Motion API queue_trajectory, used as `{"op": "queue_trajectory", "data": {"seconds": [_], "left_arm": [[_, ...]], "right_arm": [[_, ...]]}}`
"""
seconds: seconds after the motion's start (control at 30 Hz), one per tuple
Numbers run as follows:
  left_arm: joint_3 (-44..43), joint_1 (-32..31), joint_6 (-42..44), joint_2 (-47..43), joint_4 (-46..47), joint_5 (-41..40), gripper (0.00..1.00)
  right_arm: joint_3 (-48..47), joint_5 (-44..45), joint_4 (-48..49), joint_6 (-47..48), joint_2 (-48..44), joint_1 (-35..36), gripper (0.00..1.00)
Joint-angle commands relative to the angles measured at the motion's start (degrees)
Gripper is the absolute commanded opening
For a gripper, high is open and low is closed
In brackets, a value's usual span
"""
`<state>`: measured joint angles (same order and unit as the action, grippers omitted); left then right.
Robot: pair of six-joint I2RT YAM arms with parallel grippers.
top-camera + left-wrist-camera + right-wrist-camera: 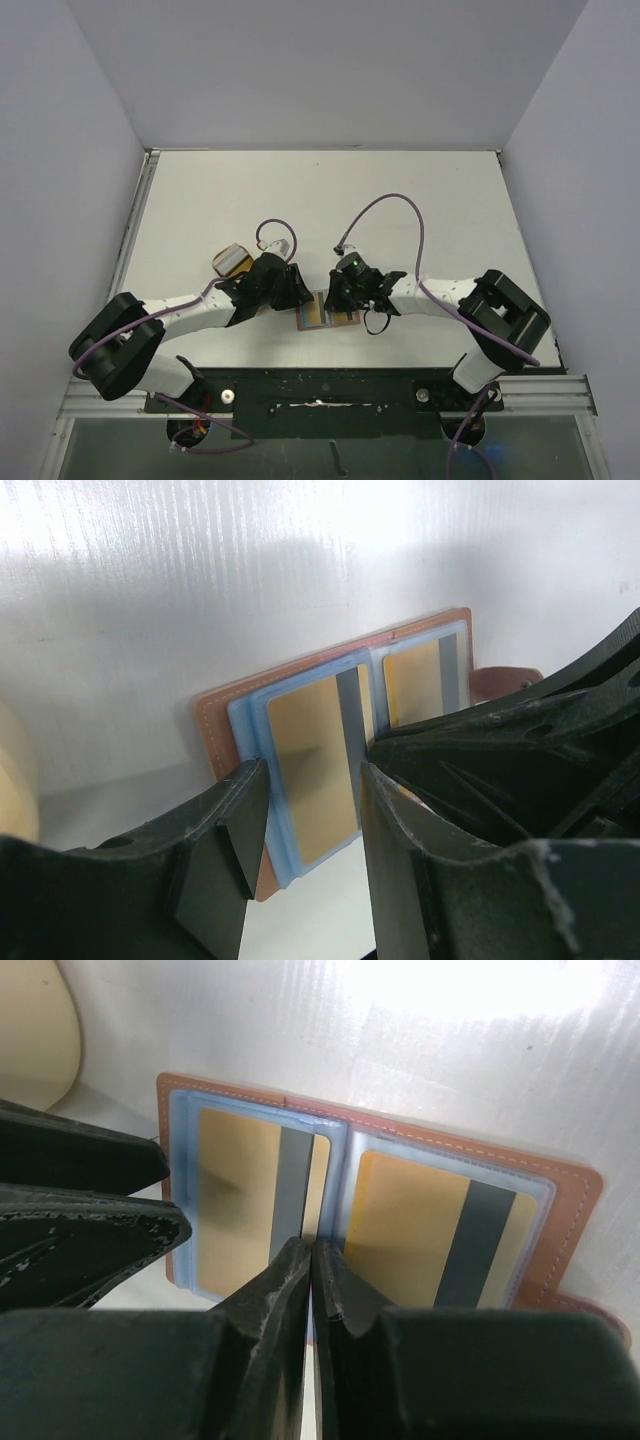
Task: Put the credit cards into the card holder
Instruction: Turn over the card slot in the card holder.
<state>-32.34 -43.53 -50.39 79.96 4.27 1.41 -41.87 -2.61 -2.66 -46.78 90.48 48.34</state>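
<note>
- Since the card holder [327, 311] lies open at the worktop's [300, 200] 6 o'clock with gold cards [235, 1195] sleeved, you look nearly done.
- Your left fingers [235, 820] gape at its 9 o'clock edge, probably to steady it.
- Your right fingers [275, 1300] are clenched at the fold, likely pressing it flat.

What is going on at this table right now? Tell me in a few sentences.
A brown card holder lies open on the table, with both robot grippers on it. Two gold cards sit in its clear sleeves. The left gripper is open, its fingers either side of one sleeve. The right gripper is shut at the middle fold. A pale case lies nearby.
</note>
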Motion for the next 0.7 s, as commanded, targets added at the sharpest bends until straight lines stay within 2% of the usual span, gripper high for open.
{"op": "queue_trajectory", "data": {"seconds": [0.0, 0.2, 0.47, 0.67], "left_arm": [[-0.5, -0.1, 0.2, 0.0, 3.7, 0.0, 0.4], [-0.5, -0.1, 0.3, -0.2, 3.1, -0.3, 0.4], [-0.8, -0.1, 0.7, -0.3, 2.3, -0.7, 0.4], [-0.8, -0.1, 0.9, 0.2, 2.2, -0.5, 0.41]], "right_arm": [[-2.7, -2.4, 1.1, 1.4, -1.2, 0.0, 0.09], [-3.8, 0.3, -3.0, 2.1, -2.4, -0.1, 0.1], [-4.6, 0.9, -3.8, 2.5, -2.1, -0.1, 0.14], [-4.3, 0.6, -3.4, 2.5, -0.2, -0.1, 0.1]]}}
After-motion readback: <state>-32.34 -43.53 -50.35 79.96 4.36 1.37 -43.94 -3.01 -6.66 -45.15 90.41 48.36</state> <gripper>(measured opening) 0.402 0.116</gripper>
